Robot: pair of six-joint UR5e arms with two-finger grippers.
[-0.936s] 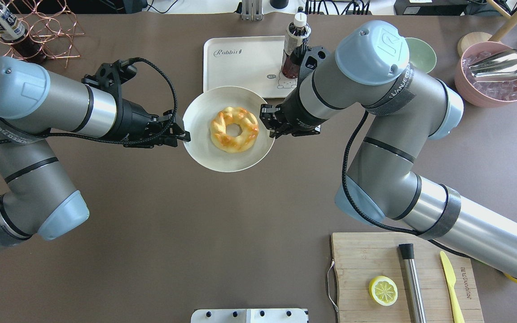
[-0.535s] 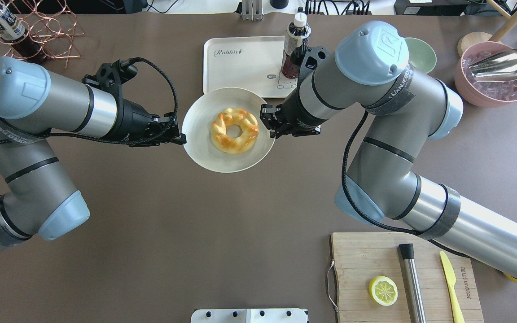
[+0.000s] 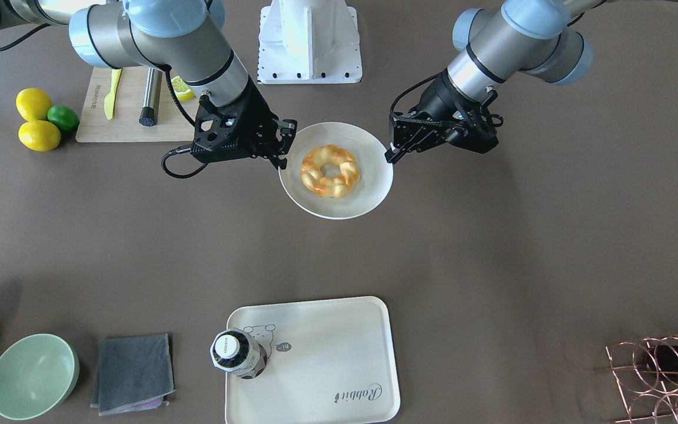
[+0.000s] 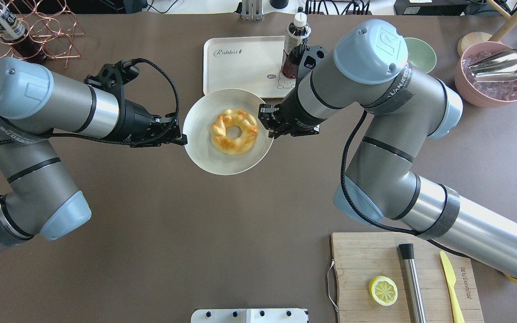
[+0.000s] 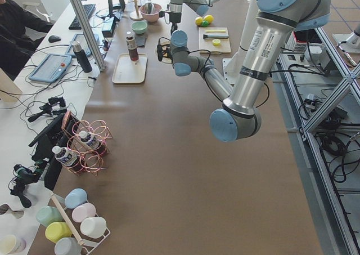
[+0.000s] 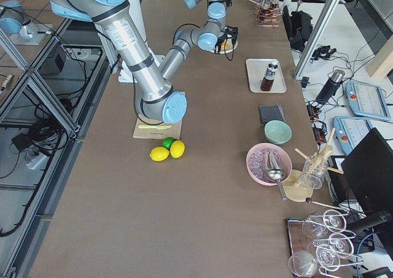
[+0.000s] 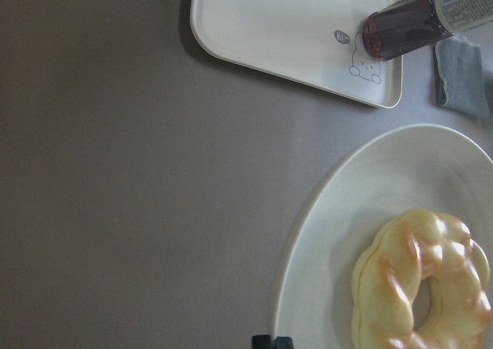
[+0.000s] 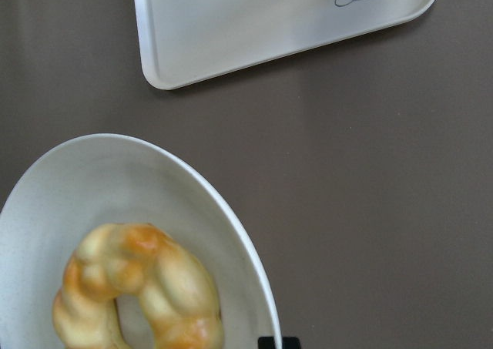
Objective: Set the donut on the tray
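The braided yellow donut lies in the middle of a round off-white plate. My left gripper is shut on the plate's left rim and my right gripper is shut on its right rim. Together they hold the plate above the table. The cream tray with "Rabbit" script lies farther out. A dark bottle stands on the tray's right part. In the front view the donut and plate hang well short of the tray. Both wrist views show the donut and the tray.
A wooden cutting board with a lemon slice, muddler and yellow knife lies near right. A green bowl and a pink ice bowl sit far right. A copper bottle rack is far left. A grey cloth lies beside the tray.
The plate with the donut has hardly moved. The left gripper has closed on its rim, and the right one stays shut on it.
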